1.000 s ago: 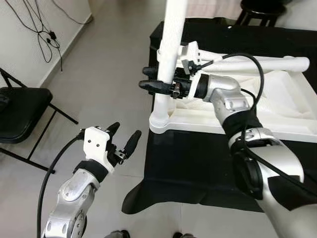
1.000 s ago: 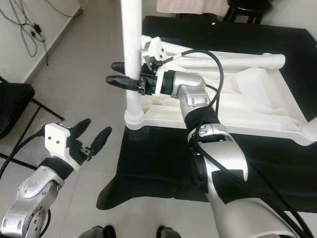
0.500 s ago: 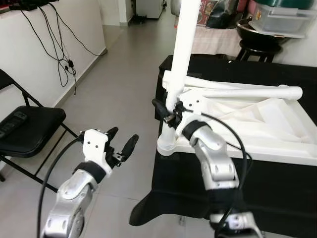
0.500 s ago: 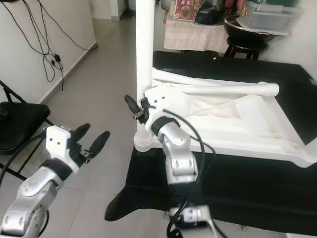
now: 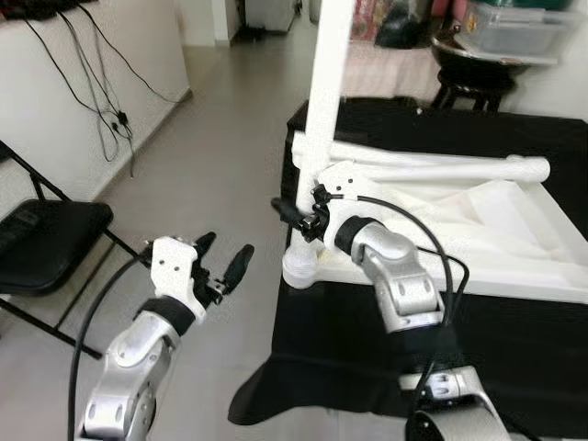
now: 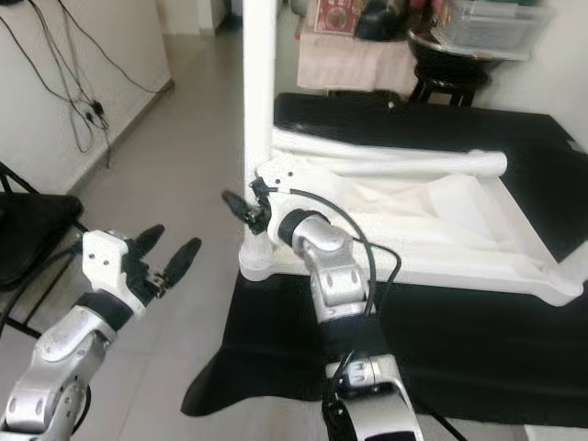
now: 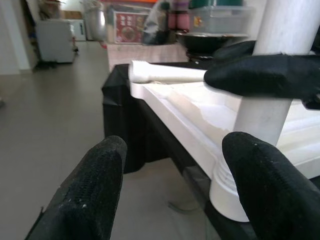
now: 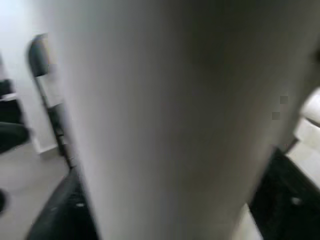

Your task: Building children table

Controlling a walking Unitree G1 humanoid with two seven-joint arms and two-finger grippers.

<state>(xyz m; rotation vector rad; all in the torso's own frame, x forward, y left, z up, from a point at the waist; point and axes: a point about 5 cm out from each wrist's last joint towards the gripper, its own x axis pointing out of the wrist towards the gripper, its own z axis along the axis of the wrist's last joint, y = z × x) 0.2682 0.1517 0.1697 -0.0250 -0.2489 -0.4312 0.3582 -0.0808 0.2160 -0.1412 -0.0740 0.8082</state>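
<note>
A white children's table lies upside down on a black-draped surface. One white leg stands upright in its near left corner socket. My right gripper is shut on this leg a little above the socket; one black finger wraps across its front. The leg is very close and blurred in the right wrist view. A second white leg lies flat across the far side of the table. My left gripper hangs open over the floor, left of the corner, holding nothing.
A black folding chair stands on the floor at the left. Cables hang down the white wall. Behind the table are a black stool and a plastic box. The black cloth drapes over the near edge.
The head view has risen and shifted. My right gripper stays shut on the upright leg and looks closer to the socket. The left gripper remains open in about the same place.
</note>
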